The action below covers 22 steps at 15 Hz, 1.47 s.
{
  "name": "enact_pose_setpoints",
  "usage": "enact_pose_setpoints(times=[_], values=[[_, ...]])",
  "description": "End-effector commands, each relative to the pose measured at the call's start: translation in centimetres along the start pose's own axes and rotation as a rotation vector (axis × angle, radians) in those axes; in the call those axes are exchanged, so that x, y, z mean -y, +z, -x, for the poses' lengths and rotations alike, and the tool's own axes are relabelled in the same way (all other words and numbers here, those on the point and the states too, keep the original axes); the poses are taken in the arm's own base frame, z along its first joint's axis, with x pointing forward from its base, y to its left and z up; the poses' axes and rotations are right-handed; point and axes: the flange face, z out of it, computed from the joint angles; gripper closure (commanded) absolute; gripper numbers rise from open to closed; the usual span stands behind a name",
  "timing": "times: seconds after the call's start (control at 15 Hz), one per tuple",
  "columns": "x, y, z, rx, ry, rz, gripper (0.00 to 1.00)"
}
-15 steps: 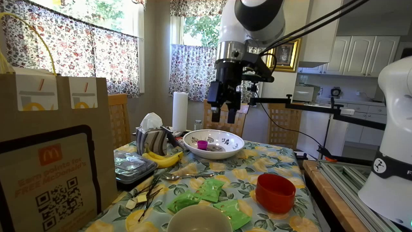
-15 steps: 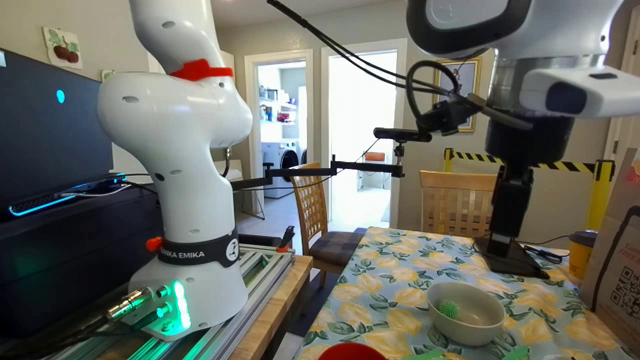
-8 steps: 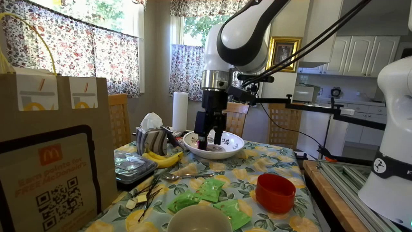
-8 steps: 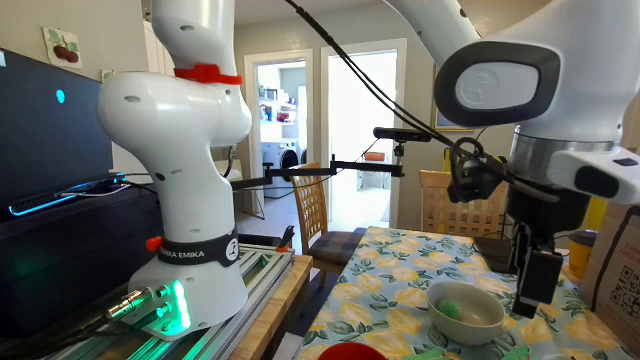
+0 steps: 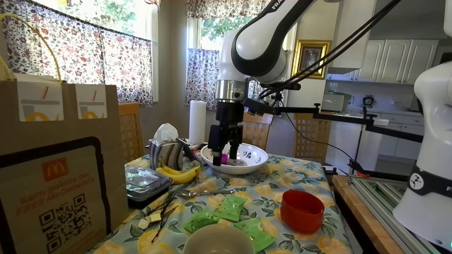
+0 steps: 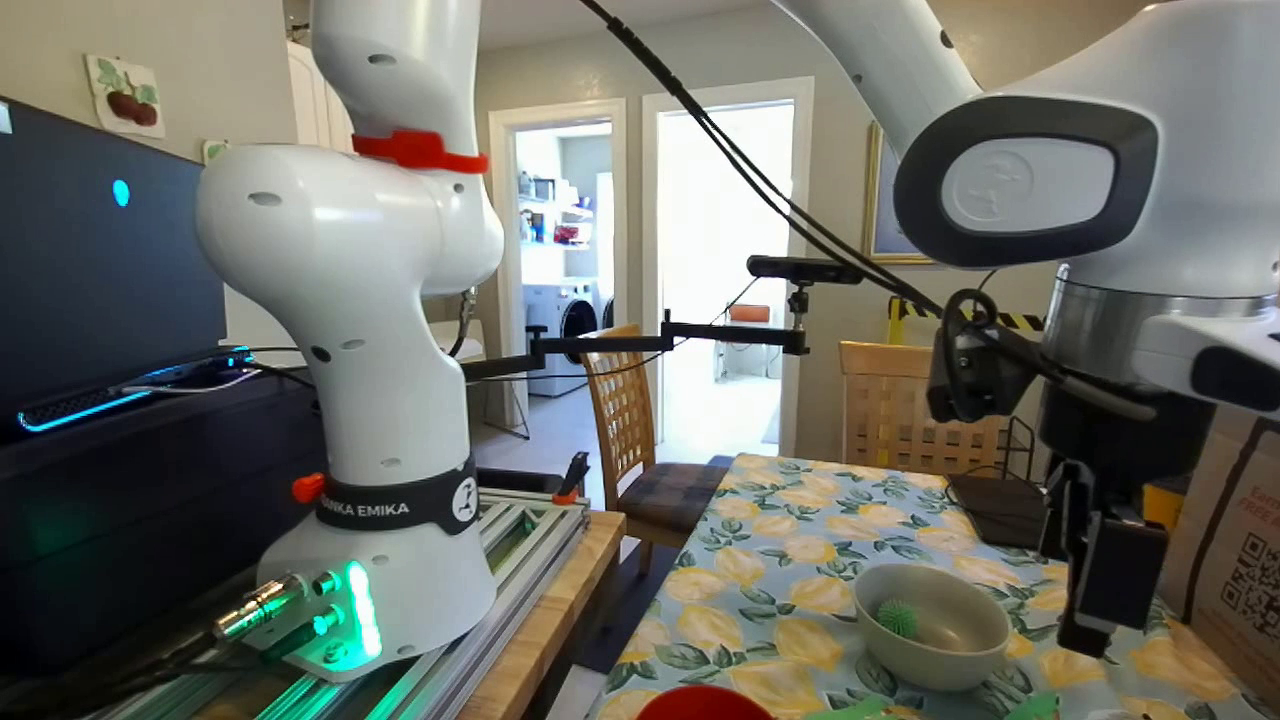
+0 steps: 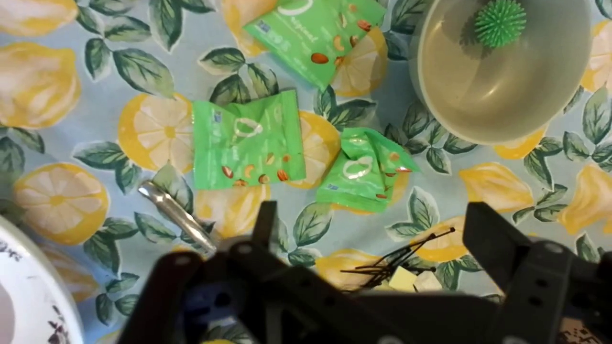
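Note:
In the wrist view my gripper (image 7: 371, 210) stands open above the table, with nothing between its fingers. Below the gap lie thin black ties (image 7: 389, 263) beside small yellow pieces (image 7: 402, 279). Three green snack packets lie nearby, the closest being a crumpled packet (image 7: 361, 172). A grey bowl (image 7: 459, 119) holds a green spiky ball (image 7: 501, 23). In an exterior view the gripper (image 5: 225, 161) appears in front of a white patterned bowl (image 5: 254, 165) with a magenta cup (image 5: 224, 158) inside. The gripper (image 6: 1087, 640) also hangs right of the grey bowl (image 6: 930, 660).
A red cup (image 5: 302, 213) stands near the table's edge. Bananas (image 5: 180, 175), a clear-lidded container (image 5: 146, 181), a tissue box (image 5: 166, 153) and a spoon (image 5: 204, 192) lie around. A tall paper bag (image 5: 60, 169) and a paper towel roll (image 5: 197, 121) stand on the table.
The arm has come down a long way, moving left in one exterior view and right in the opposite one. Over the last half second it has shifted only slightly. The gripper has stayed open.

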Motion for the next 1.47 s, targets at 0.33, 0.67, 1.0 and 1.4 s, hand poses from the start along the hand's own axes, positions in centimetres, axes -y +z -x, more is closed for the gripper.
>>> enact_pose_setpoints(times=[0.33,0.67,1.0,1.4], values=[[1.5,5.5,-3.5,-0.047,-0.05,0.028,0.0],[2.8,10.5,-4.8,-0.002,-0.101,0.062,0.0],[3.6,13.7,-6.2,0.023,-0.107,0.062,0.0],[4.2,16.0,-7.4,0.06,-0.057,0.041,0.0]])
